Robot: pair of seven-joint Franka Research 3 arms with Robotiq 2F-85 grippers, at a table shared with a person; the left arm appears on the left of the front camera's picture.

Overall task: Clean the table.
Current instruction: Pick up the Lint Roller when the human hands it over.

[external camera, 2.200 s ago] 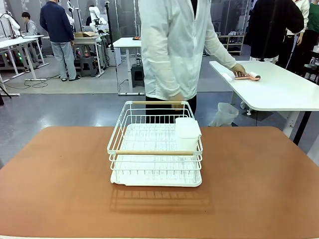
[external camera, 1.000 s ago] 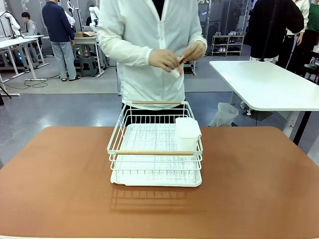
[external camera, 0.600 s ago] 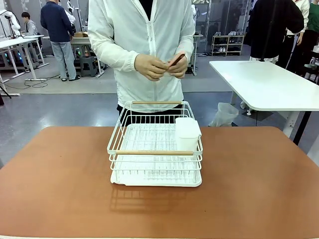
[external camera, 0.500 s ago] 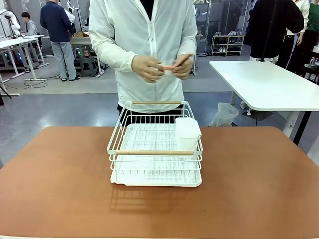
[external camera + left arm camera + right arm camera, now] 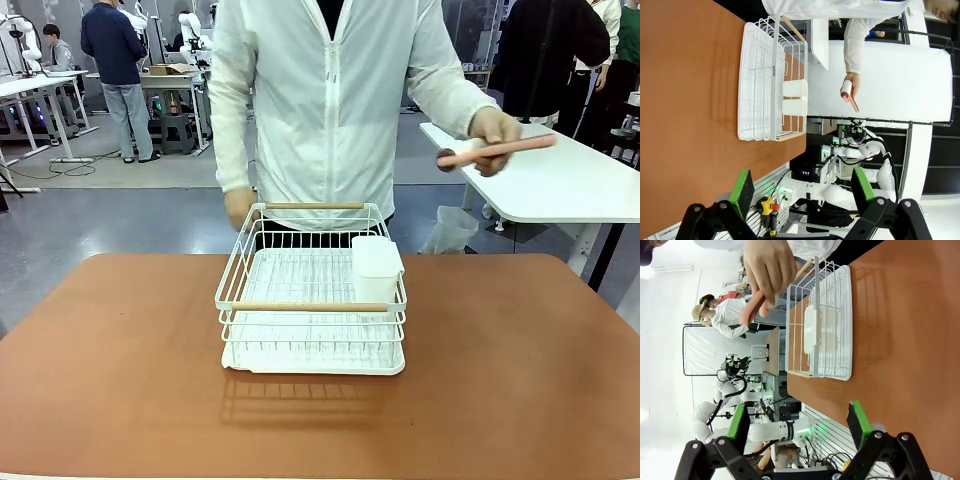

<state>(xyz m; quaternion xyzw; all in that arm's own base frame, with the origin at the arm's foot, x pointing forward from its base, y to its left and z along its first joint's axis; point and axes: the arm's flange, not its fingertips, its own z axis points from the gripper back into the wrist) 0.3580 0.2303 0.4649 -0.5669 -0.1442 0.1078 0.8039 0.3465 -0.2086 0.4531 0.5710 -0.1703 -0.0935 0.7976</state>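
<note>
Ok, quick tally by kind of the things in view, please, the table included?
Large reddish-brown table: 1
White wire dish rack with wooden handles: 1
White plastic holder box inside it: 1
Pink-handled lint roller in the person's hand: 1
Total: 4

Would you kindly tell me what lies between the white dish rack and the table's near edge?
In the front view that stretch of the table is bare; only the shadow of the dish rack falls on it.
</note>
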